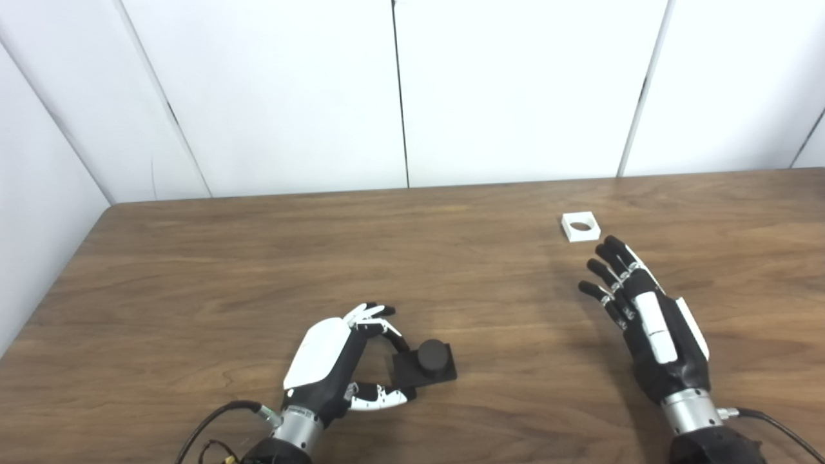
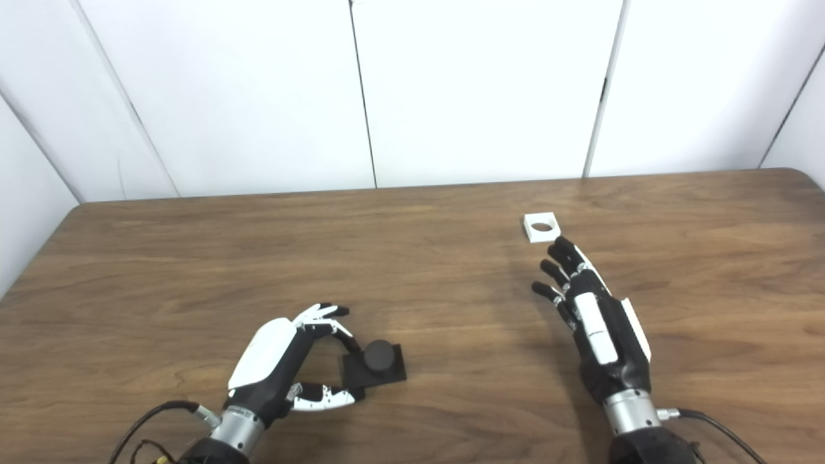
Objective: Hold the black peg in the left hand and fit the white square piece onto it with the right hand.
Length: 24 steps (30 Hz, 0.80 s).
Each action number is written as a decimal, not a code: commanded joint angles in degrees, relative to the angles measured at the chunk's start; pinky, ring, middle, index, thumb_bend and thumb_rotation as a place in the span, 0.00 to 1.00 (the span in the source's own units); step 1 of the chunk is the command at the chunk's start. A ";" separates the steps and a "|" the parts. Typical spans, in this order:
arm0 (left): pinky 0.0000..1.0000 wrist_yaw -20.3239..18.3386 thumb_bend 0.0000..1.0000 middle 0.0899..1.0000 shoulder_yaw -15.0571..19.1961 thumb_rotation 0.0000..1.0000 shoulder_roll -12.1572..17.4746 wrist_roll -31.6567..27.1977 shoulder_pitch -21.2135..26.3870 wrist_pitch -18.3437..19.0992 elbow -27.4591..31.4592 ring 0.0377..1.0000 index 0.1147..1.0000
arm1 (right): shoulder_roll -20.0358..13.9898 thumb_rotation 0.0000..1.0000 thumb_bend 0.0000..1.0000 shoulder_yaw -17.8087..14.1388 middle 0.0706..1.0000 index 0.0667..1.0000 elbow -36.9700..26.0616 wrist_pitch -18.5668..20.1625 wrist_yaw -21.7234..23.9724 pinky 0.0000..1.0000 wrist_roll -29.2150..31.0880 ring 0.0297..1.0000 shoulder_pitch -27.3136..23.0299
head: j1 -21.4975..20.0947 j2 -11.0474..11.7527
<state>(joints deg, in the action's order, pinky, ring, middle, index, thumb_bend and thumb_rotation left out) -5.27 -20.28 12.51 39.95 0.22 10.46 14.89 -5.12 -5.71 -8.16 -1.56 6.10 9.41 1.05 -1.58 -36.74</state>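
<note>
Black peg (image 1: 430, 356) stands on its square base on the desk (image 1: 258, 258) near the front edge, left of centre. Left hand (image 1: 335, 361) curls around the base's left side, fingers and thumb touching it. White square piece (image 1: 581, 226) lies toward the back right. Right hand (image 1: 644, 316) hovers spread, fingertips just short of it, holding nothing.

Both hands black w/ white trim. Left hand (image 1: 335, 367): broad white shell on the back, white-and-black fingers, white thumb segments w/ dark marks. Right hand (image 1: 651, 328): black fingers, silver knuckle bits, white strips along the back. Silver metal wrist cuffs on both; black cables at each wrist, small yellow bit by left.
</note>
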 commanded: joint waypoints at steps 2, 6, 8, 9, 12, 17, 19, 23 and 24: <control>0.82 -1.10 0.50 0.86 -1.05 0.07 -0.22 0.70 0.02 -0.73 -1.88 0.93 0.42 | -1.33 0.50 0.63 -0.78 0.81 0.80 -2.65 -2.16 -6.57 0.75 -13.65 0.82 -0.89 | -0.33 0.03; 0.82 -1.05 0.50 0.86 -0.90 0.07 -0.47 0.57 0.11 -0.93 -2.28 0.93 0.42 | -4.60 0.30 0.71 -2.03 0.80 0.75 -2.51 -0.56 -9.05 0.81 -20.30 0.82 -6.15 | -0.54 0.14; 0.82 -1.09 0.51 0.86 -0.87 0.07 -0.65 0.42 0.16 -0.93 -2.42 0.93 0.42 | -7.00 0.28 0.74 -1.47 0.81 0.75 -1.87 2.33 -8.97 0.83 -24.32 0.84 -8.74 | -0.57 0.12; 0.82 -1.16 0.51 0.86 -0.89 0.07 -0.70 0.44 0.20 -0.89 -2.46 0.93 0.42 | -8.28 0.28 0.76 -1.08 0.81 0.74 -1.29 3.91 -8.68 0.83 -25.92 0.85 -10.13 | -0.61 0.10; 0.83 -1.31 0.50 0.86 -0.88 0.07 -0.89 0.29 0.21 -0.84 -2.61 0.93 0.42 | -11.97 0.25 0.79 0.23 0.83 0.72 1.03 6.45 -7.15 0.83 -28.25 0.86 -13.64 | -0.69 0.09; 0.82 -1.35 0.51 0.86 -0.95 0.07 -1.17 0.63 0.10 -0.74 -2.79 0.92 0.42 | -16.34 0.25 0.82 1.44 0.84 0.70 5.97 7.84 -5.78 0.86 -29.31 0.87 -18.56 | -0.78 -0.07; 0.82 -1.24 0.51 0.86 -1.01 0.07 -1.19 0.67 0.07 -0.93 -2.90 0.92 0.42 | -17.96 0.27 0.82 1.90 0.84 0.70 8.35 7.28 -5.45 0.87 -30.06 0.87 -20.50 | -0.92 -0.09; 0.81 -1.08 0.50 0.85 -1.14 0.07 -1.27 0.91 0.10 -1.14 -3.07 0.92 0.43 | -21.37 0.29 0.84 3.82 0.85 0.70 12.77 7.22 -3.66 0.81 -31.85 0.86 -24.21 | -1.46 0.09; 0.81 -1.02 0.50 0.85 -1.12 0.07 -1.33 0.86 0.06 -1.17 -3.08 0.92 0.43 | -22.18 0.29 0.85 4.47 0.85 0.70 13.82 7.26 -2.97 0.81 -32.24 0.86 -25.05 | -1.54 0.06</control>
<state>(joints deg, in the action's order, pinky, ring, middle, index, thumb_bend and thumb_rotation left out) -4.86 -20.12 11.22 40.02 0.55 9.57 13.71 -25.42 -1.48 6.47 6.44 2.63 -21.92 -19.77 -3.08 -36.65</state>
